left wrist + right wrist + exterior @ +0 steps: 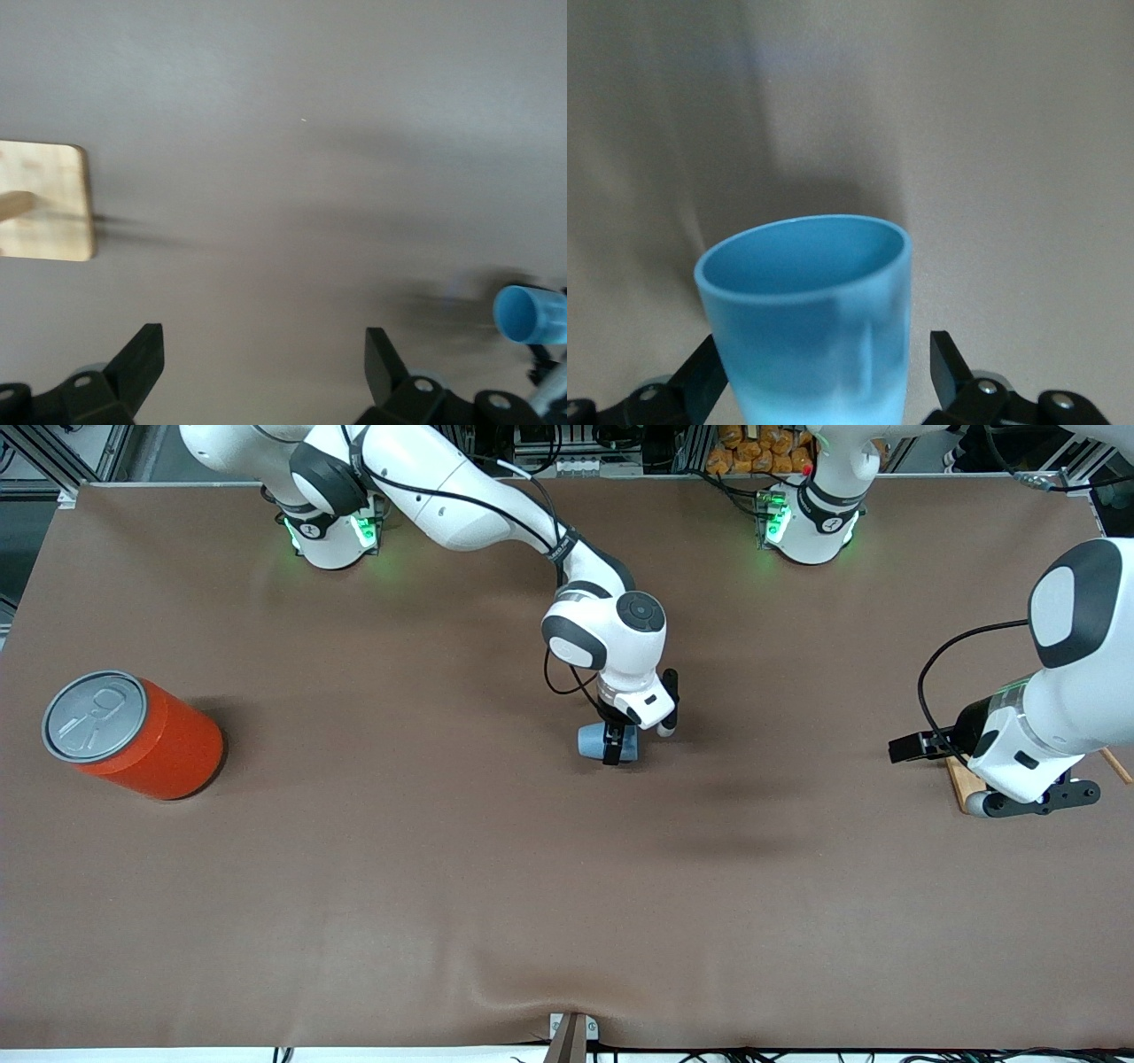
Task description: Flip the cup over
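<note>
While the right gripper [613, 746] sat around the light blue cup [595, 741] at mid-table, fingers spread and apparently clear of it, the left gripper [914, 746] moved unclenched and empty over a wooden board [46, 202] at the left arm's end

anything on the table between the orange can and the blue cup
Nothing: in the front view only bare brown table lies between the can and the cup.
</note>
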